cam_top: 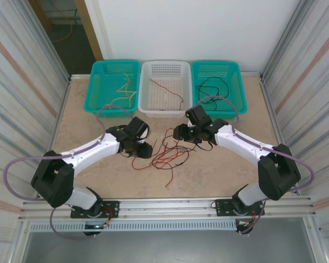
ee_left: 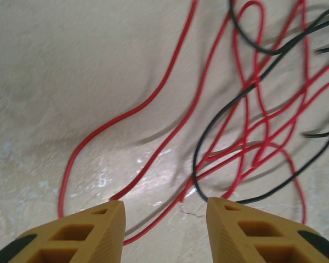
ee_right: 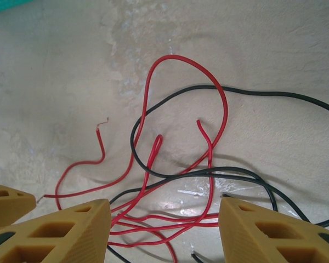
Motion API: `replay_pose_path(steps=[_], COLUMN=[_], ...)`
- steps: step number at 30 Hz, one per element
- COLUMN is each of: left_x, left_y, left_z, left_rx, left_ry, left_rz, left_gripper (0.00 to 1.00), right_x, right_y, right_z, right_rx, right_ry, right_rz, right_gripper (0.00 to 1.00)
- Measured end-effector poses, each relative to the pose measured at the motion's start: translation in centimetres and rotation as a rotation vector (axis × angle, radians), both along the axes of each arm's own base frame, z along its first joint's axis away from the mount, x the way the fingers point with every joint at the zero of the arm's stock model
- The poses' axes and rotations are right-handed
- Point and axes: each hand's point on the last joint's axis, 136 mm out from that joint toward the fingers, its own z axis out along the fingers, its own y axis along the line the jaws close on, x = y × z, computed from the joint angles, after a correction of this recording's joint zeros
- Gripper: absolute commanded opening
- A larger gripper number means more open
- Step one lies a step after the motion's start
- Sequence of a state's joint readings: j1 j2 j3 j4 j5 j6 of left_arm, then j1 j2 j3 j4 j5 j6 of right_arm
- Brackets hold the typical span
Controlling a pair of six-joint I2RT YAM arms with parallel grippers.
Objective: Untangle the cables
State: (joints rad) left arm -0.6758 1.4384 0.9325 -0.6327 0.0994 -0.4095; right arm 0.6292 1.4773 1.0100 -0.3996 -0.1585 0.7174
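A loose tangle of red and black cables (cam_top: 167,153) lies on the beige table between my two grippers. My left gripper (cam_top: 148,149) hovers low at the tangle's left edge, open; in the left wrist view a red cable (ee_left: 153,159) runs across the table between its yellow fingertips (ee_left: 165,211), gripped by neither. My right gripper (cam_top: 178,132) is at the tangle's upper right, open as well. In the right wrist view several red strands (ee_right: 170,222) and a black cable (ee_right: 170,178) lie under the gap between its fingers (ee_right: 164,211).
Three baskets stand along the far edge. The left teal basket (cam_top: 112,62) holds pale yellow cables (cam_top: 126,90). The white basket (cam_top: 165,62) holds a red cable (cam_top: 167,90). The right teal basket (cam_top: 216,62) holds a black cable (cam_top: 214,87). Corrugated walls flank the table.
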Motion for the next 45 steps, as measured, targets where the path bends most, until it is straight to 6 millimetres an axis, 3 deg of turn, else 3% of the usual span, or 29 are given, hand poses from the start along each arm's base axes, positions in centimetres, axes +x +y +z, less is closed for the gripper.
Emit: replay_pose_path(steps=[6,14,18,21,25,31,33,36,39,41,45], left_x=[1.0,6.6,8.5,9.0,9.2,8.8,8.6,8.1,7.8,7.4,5.7], left_y=[0.3,-4.2,-5.2,-5.2,-5.1,-5.0,-4.8,-4.7,-5.0,-5.5,-5.9], left_z=[-1.3,-1.4,-2.4,-3.2,-3.3,-2.4,-0.6,4.7,12.8,19.4,30.7], left_rx=[0.054,-0.006,0.008,0.03,0.043,0.035,0.014,-0.062,-0.192,-0.31,-0.511], left_ry=[-0.004,-0.093,-0.115,-0.124,-0.136,-0.135,-0.156,-0.225,-0.348,-0.45,-0.617], left_rz=[0.021,-0.001,-0.005,-0.011,-0.023,-0.025,-0.019,-0.002,-0.004,-0.024,-0.081], left_gripper=[0.51,0.49,0.44,0.32,0.01,0.0,0.0,0.0,0.0,0.0,0.0], right_x=[-0.2,-0.2,-0.3,-0.3,-0.4,-0.4,-0.4,-0.8,-1.8,-2.4,-2.5], right_y=[0.4,0.5,0.4,0.3,0.2,0.3,0.6,2.0,3.9,5.0,6.5], right_z=[-0.3,-0.2,-0.2,-0.1,0.4,0.9,1.5,3.2,5.5,7.0,9.6], right_rx=[-0.002,-0.001,-0.004,-0.004,0.001,0.012,0.027,0.071,0.128,0.167,0.211], right_ry=[0.003,0.004,0.003,0.002,-0.005,-0.017,-0.037,-0.095,-0.166,-0.21,-0.279], right_rz=[0.012,0.013,0.012,0.012,0.011,0.013,0.024,0.078,0.152,0.201,0.252], right_gripper=[0.54,0.54,0.54,0.54,0.54,0.56,0.58,0.61,0.65,0.66,0.7])
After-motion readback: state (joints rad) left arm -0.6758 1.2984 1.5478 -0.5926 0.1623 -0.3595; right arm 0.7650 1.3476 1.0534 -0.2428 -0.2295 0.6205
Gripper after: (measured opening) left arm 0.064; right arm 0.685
